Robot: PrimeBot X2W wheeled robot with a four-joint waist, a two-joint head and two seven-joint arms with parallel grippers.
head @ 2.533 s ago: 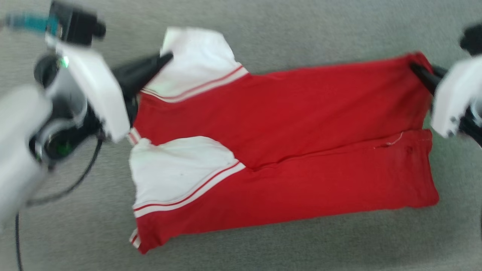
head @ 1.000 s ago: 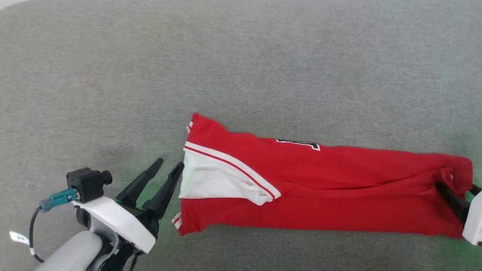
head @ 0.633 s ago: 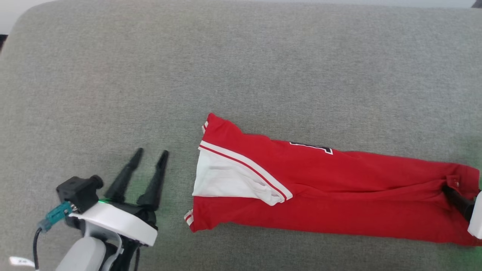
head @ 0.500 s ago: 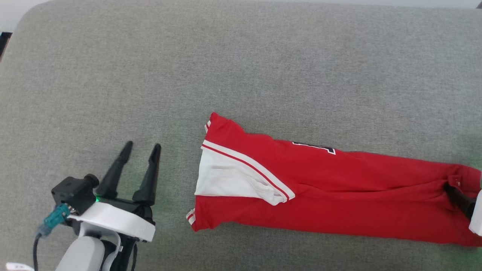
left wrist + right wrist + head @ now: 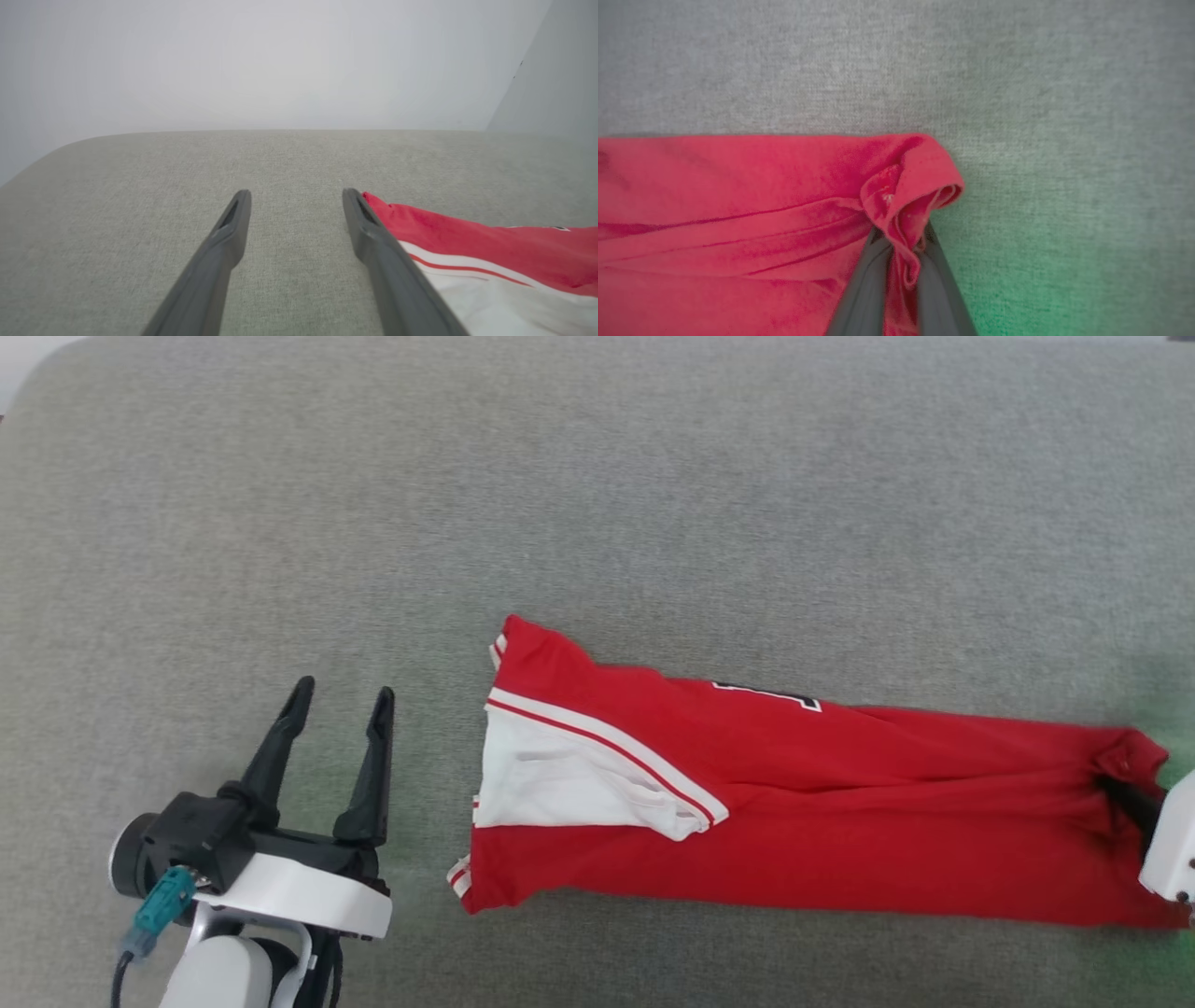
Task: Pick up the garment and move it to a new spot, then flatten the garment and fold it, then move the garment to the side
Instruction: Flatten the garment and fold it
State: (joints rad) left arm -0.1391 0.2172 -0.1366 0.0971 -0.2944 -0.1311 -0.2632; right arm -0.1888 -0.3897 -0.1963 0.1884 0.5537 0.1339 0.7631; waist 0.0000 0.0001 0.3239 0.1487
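Red garment (image 5: 840, 803) lies as long folded strip on grey fabric surface (image 5: 597, 476). Right pincer (image 5: 903, 233) clamped on bunched hem corner. Left pincer (image 5: 344, 691) wide open, empty, near sleeve end.

Left forearm (image 5: 219, 975) comes in at lower left of head view, with a white wrist housing (image 5: 299, 896) and a black camera block (image 5: 201, 821) with teal connector (image 5: 161, 901) on its left. Left gripper (image 5: 343, 689) is spread wide; fingers (image 5: 372, 765) point up the view and nothing sits between them. Left wrist view agrees: clear gap, tips level. Right wrist housing (image 5: 1172, 845) is at the right edge and the right gripper (image 5: 1125, 795) points left. Right wrist view shows its fingers (image 5: 871, 280) pressed together, pinching a bunched fold at the garment (image 5: 738, 186) edge.
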